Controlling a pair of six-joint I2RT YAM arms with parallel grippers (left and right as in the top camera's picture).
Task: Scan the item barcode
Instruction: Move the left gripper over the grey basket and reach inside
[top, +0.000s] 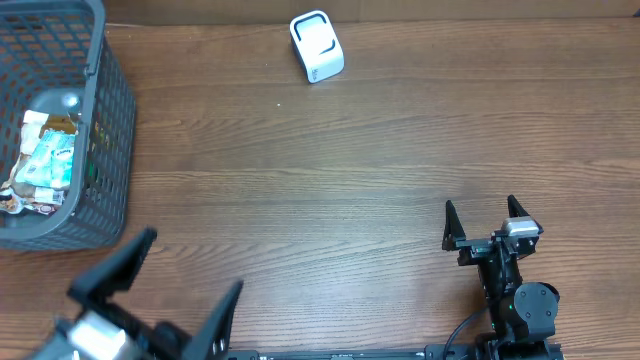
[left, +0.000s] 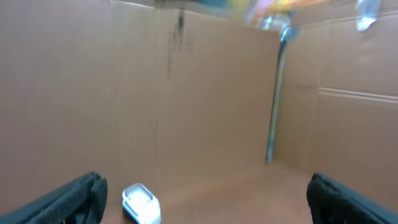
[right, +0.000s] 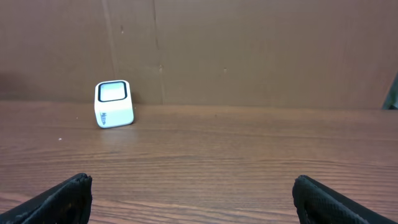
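Neither arm holds anything, so I'd judge this to be the very start of the job, with the reach for an item yet to come. Both arms sit along the near edge of the bench (top: 330, 180), the left gripper (top: 197, 258) by the near-left corner and the right gripper (top: 480, 204) toward the near-right. Each has its jaws spread wide with nothing between them. The goods lie in the grey mesh basket (top: 115, 150) at the left edge, up toward the far-left corner. They are a heap of crumpled packets (top: 45, 160), white and pale blue-green with a touch of gold-brown, pressed so close together that I can't count them or spot a barcode. The scanner (top: 317, 46), a small white cube with a dark-framed window tilted upward, stands at the far edge near the middle, well apart from the basket and both grippers. The left arm looks best placed to go first. It would need to clear the basket rim, come down on one packet alone, then carry it to the scanner with the code turned to the window. Those thin wrappers look likely to slip or to drag a neighbour along.
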